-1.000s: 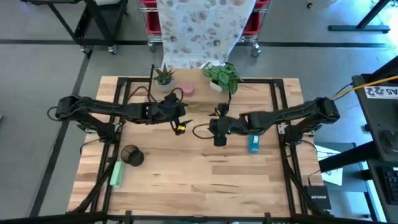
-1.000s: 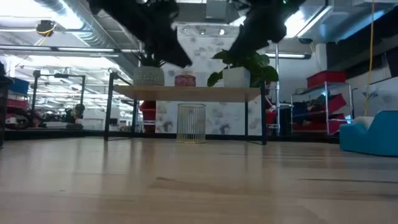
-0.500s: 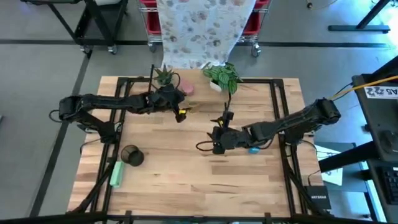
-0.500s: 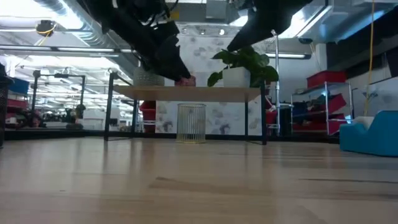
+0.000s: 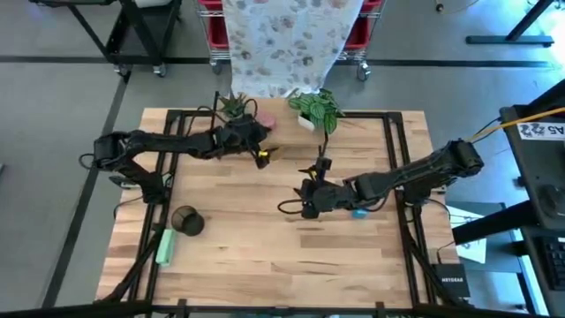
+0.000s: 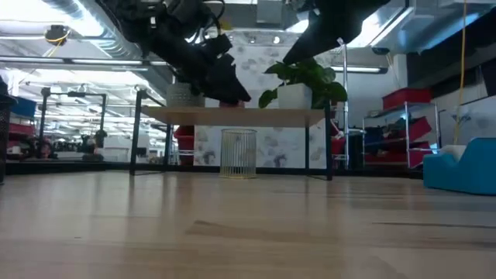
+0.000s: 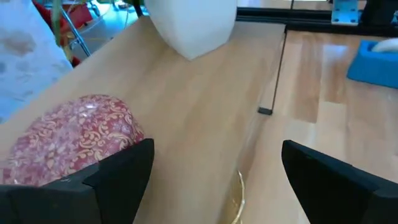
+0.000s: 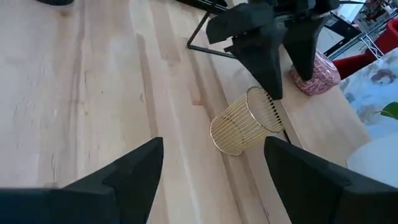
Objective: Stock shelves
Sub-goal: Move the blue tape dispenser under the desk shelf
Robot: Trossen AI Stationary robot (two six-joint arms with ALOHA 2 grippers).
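- Shelf rack [image 6: 232, 116]: at the far edge of the table [image 5: 265, 256], centre; light plank top on thin black legs.
- On the plank top: small spiky plant in a pale pot [image 6: 184, 94], a pink patterned jar [image 7: 71, 140], a leafy plant in a white pot [image 6: 298, 85].
- Under the plank, lower level: gold wire basket [image 6: 238, 153], upright in the low view.
- Left gripper [image 7: 211, 171]: over the plank top, just beside the pink jar; jaws spread wide, holding nothing. Left wrist view shows jar near one finger, white pot farther along the plank.
- Right gripper [image 8: 214, 168]: over mid-table, in front of the rack, pointing toward it; jaws wide apart, nothing between them. Right wrist view shows wire basket ahead, w/ the left gripper above it by the jar.
- Blue block [image 6: 465, 170]: on the table, right side, near the right arm.
- Dark cup [image 5: 187, 221]: front-left of the table, well apart from the rack.
- Green item [image 5: 165, 246]: lying just beside the dark cup, near the left table edge.
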